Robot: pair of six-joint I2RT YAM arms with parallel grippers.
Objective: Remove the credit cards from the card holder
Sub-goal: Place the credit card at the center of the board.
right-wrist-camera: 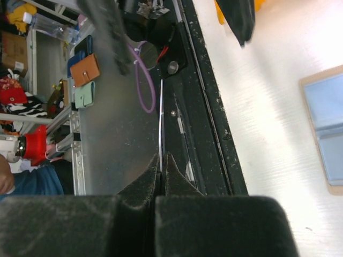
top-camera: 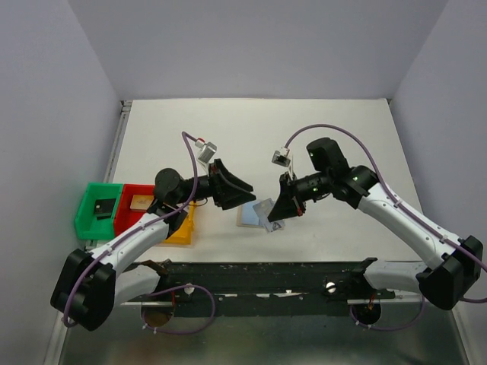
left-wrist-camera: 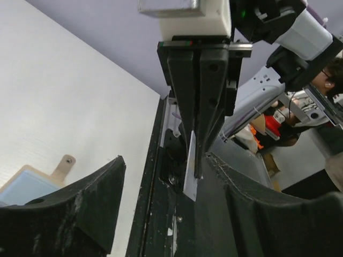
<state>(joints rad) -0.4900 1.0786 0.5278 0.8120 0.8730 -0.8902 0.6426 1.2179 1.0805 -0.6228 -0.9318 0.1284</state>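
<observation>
Above a strip of grey floor at the overhead view's bottom edge: black base rail (top-camera: 266,274), both arms bolted to it.

Yellow plastic bin (top-camera: 183,232), lower left, largely hidden under the left arm (top-camera: 133,239); contents not visible.

Red plastic bin (top-camera: 131,214) holds an orange-gold flat card (top-camera: 139,201).

Green plastic bin (top-camera: 90,222) holds a black flat card (top-camera: 103,205).

Flat folding card holder (top-camera: 249,217), light-blue panels and tan border, frame centre. It lies open on the white table (top-camera: 304,129), its right part covered overhead by the right gripper (top-camera: 283,207). It is cut off at the frame edge in both wrist views.

Right gripper: clamped on a thin silvery-white credit card (right-wrist-camera: 160,118). The card is edge-on in its own wrist view, a pale slab in the left wrist view, and plain to see overhead.

Left gripper (top-camera: 237,188): fingers apart, gripping nothing. The card shows between them in its wrist view.
</observation>
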